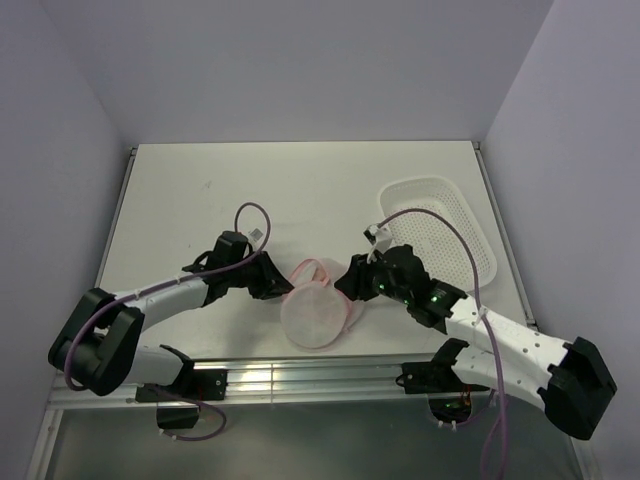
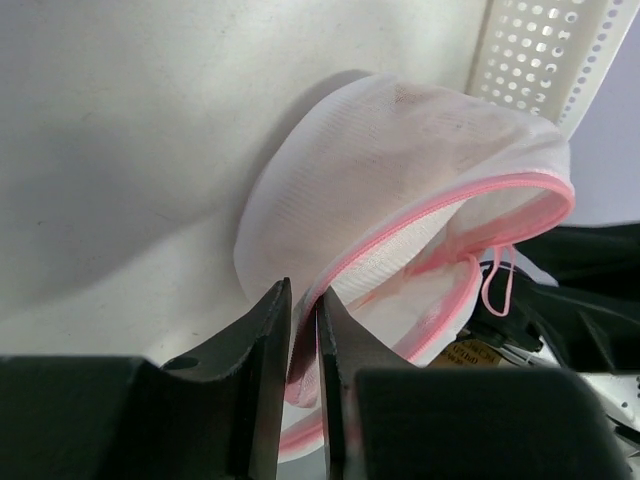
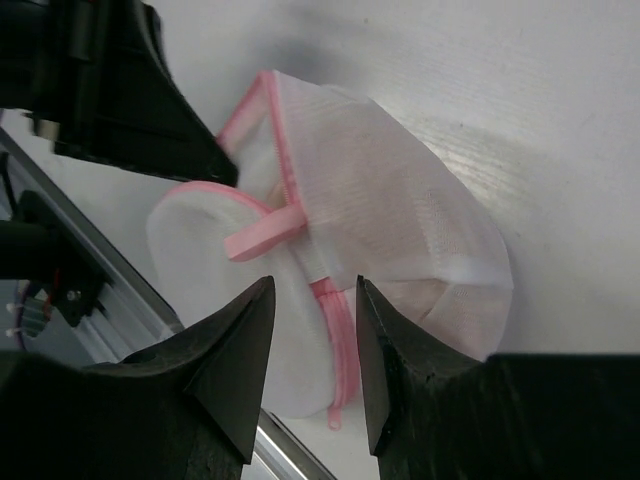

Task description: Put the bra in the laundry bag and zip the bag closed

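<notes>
The laundry bag point(image 1: 315, 308), white mesh with a pink zipper rim, lies at the table's near edge between both grippers. My left gripper point(image 1: 283, 289) is shut on the pink rim point(image 2: 303, 345) at the bag's left side. In the left wrist view the two dome halves point(image 2: 400, 170) stand apart, zipper unclosed. My right gripper point(image 1: 350, 287) is open, its fingers either side of the pink zipper band point(image 3: 338, 320) below a pink ribbon loop point(image 3: 262, 232), not touching it. A faint peach tint shows through the upper dome point(image 3: 380, 200); the bra itself is not plainly visible.
A white perforated plastic basket point(image 1: 440, 225) stands at the right, behind my right arm; its wall shows in the left wrist view point(image 2: 550, 50). The table's front edge and metal rail point(image 1: 320, 375) run just below the bag. The left gripper shows at the right wrist view's top left point(image 3: 130, 100).
</notes>
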`<state>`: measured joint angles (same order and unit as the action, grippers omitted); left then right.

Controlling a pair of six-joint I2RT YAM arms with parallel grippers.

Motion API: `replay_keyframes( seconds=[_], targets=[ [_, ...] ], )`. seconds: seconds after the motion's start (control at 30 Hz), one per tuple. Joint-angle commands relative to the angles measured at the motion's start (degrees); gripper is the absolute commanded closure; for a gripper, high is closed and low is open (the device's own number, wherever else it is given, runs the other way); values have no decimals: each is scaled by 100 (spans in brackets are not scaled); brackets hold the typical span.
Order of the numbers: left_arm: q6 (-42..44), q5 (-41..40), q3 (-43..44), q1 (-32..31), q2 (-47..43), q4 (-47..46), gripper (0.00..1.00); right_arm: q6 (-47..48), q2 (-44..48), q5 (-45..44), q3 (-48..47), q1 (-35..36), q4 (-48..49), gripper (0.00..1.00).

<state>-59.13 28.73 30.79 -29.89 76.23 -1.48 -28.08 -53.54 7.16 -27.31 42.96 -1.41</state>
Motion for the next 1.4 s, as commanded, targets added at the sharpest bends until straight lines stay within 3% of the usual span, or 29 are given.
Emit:
replay_keyframes(
  seconds=[0.0,0.43,0.73,0.9,1.37],
  targets=[
    [148,238,279,27,129,-301,77,-23,572,31,-108,-24,-104,54],
    [288,256,490,106,314,-213,78,-163,960,5,384,107,-615,52],
    [359,273,613,132,472,-178,78,-242,766,84,481,362,-475,51],
    [376,291,613,124,516,-195,78,-321,608,-4,534,450,-378,42],
    [412,317,648,124,604,-222,78,-409,186,31,622,485,96,44]
  ],
)
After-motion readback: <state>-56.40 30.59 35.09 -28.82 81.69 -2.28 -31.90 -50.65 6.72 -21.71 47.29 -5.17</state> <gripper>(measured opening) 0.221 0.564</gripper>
